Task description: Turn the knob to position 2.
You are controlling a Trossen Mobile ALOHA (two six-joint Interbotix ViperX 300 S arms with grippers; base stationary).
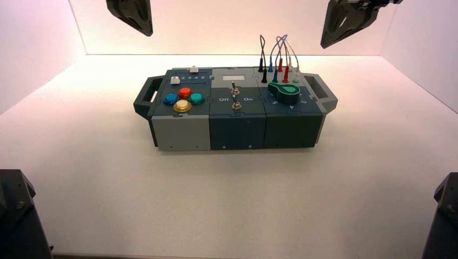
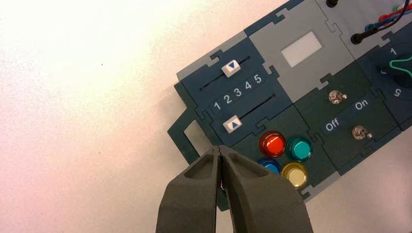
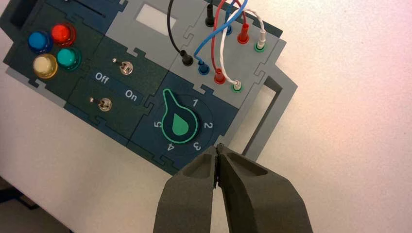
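Teardrop rotary knob [image 3: 180, 121], tip between 5 and 1, lies left of the nearer, closed right gripper [image 3: 218, 147]; closed left gripper [image 2: 219, 148] idle at box's [image 2: 301, 48] left.

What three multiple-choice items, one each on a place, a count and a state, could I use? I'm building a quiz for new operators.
1. On the box, where is the green knob?
A) left end
B) middle
C) right end

2. How many round push buttons are there?
A) three
B) four
C) six

3. How do the fingers of the right gripper stand?
A) together
B) wide apart
C) around the knob

Key:
1 C: the high view shows it on the right-hand section, in front of the wires.
2 B: red, blue, green and yellow buttons show.
3 A: its tips meet in the right wrist view, off the knob.
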